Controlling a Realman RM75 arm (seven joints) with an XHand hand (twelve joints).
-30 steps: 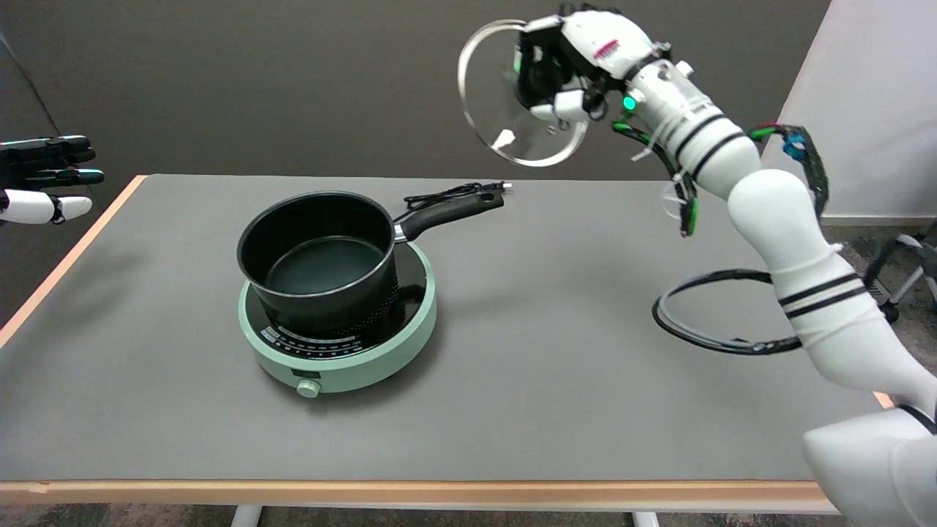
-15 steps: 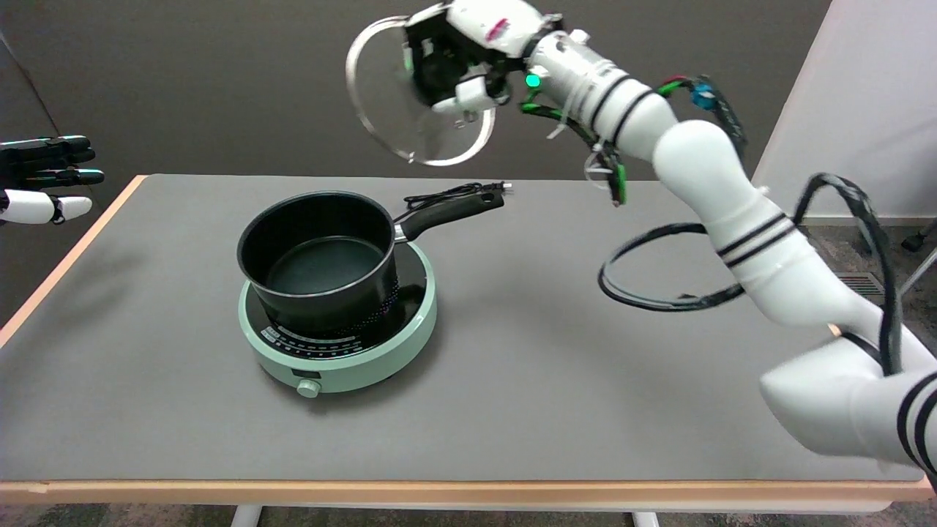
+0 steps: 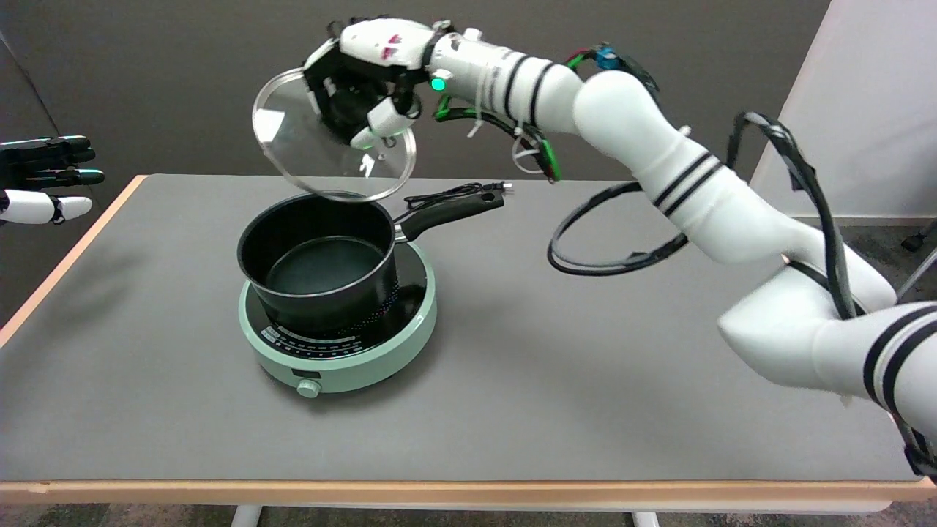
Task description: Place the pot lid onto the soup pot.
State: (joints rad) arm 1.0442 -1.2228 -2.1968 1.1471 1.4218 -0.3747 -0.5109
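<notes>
Glass pot lid, gripped in right hand

— Where's the right arm?
— Stretched up and across from the lower right, wrist raised.
— And its robot hand?
— Palm turned downward, fingers curled closed in a grasp.

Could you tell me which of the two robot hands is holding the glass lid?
The right robot hand, raised above the soup pot, holds the glass lid; the left robot hand hangs empty.
</notes>
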